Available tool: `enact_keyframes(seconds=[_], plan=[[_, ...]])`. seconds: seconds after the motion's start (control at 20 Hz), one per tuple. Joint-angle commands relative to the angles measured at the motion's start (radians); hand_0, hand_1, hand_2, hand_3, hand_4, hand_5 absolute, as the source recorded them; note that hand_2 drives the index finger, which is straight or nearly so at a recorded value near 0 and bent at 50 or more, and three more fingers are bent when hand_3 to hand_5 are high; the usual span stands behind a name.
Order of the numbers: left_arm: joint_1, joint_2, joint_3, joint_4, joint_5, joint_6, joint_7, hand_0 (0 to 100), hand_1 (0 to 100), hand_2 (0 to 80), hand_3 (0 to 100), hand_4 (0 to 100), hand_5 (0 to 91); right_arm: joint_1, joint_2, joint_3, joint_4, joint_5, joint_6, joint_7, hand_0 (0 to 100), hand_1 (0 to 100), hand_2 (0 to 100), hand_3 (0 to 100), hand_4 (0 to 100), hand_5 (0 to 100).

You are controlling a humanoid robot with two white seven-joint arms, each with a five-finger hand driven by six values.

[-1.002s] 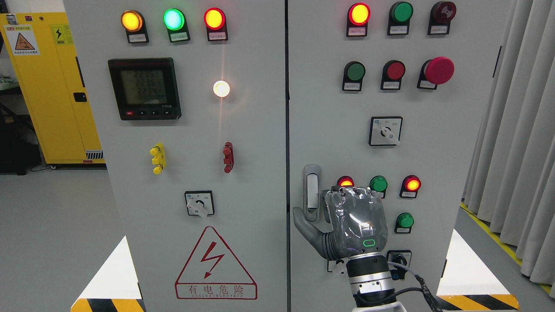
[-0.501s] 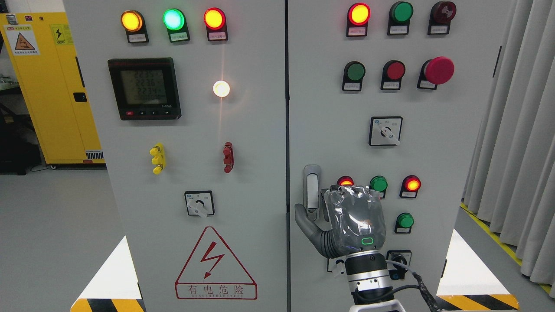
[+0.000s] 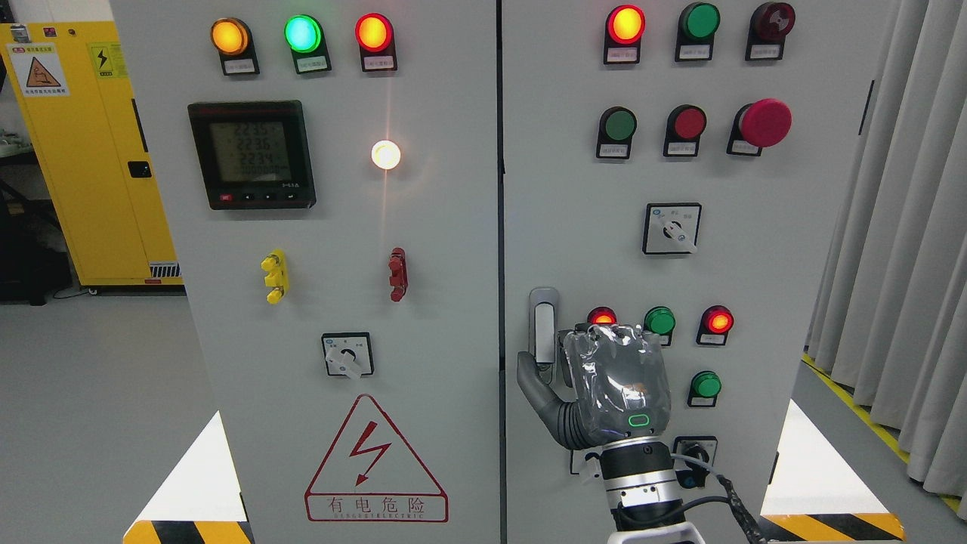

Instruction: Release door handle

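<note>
The grey door handle [image 3: 543,326] stands upright at the left edge of the cabinet's right door [image 3: 589,227]. It looks flush with the panel. My right hand [image 3: 604,378], wrapped in clear film, rises from the bottom edge and sits just right of the handle. Its left side overlaps the handle's lower end. The back of the hand faces me and hides whatever lies between it and the door. The left arm does not show.
Lit lamps [image 3: 718,320] and push buttons [image 3: 705,384] crowd the panel right of my hand, with a rotary switch [image 3: 671,228] above and another [image 3: 699,453] behind the wrist. The left door [image 3: 340,227] carries a meter. Grey curtains [image 3: 899,249] hang at the right.
The hand's left side has crept up and right, covering more of the handle's lower end. The wrist has barely shifted. The door has not moved.
</note>
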Motion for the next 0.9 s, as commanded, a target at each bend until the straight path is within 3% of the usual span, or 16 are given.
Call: enact_keyframes(seconds=[0.0, 0.85], plan=[[-0.008, 0.0, 0.0, -0.014, -0.001, 0.0, 0.0, 12, 56, 0.0, 0, 0, 0.0, 0.002, 0.0, 0.0, 0.0, -0.001, 0.001, -0.006, 57, 25, 97, 100, 100, 100], [-0.008, -0.001, 0.0, -0.014, -0.001, 0.0, 0.0, 12, 56, 0.0, 0, 0, 0.0, 0.006, 0.0, 0.0, -0.004, 0.001, 0.011, 0.005, 64, 34, 97, 100, 100, 100]])
